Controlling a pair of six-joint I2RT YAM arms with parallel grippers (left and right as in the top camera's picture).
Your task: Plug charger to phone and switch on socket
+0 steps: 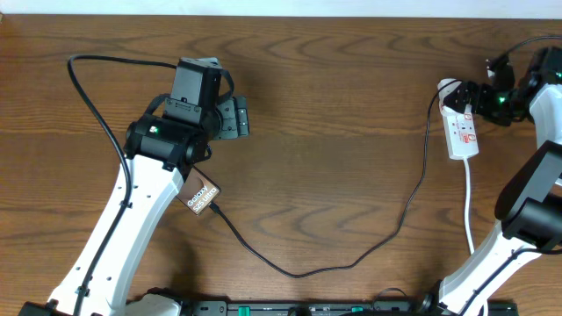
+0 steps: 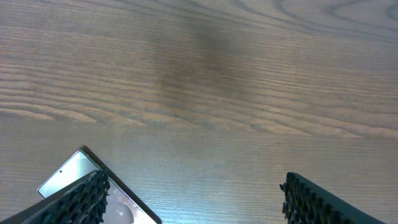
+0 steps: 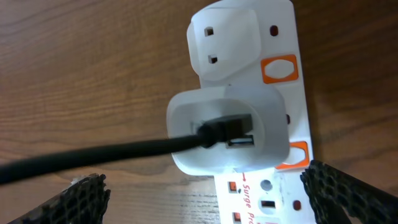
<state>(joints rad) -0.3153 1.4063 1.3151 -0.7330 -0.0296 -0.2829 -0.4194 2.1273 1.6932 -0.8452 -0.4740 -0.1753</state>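
Nearest us, the phone lies flat on the wooden table, a brownish slab with white Galaxy lettering, partly hidden under the left arm. The charger meets its lower corner, loops across the wood and climbs to a white adapter seated in the socket, a white strip with orange-red switches. The left gripper hovers high, fingers spread wide, with the phone's corner showing beneath one of them. Farther off, the right gripper hangs over the socket, fingers wide apart, holding nothing.
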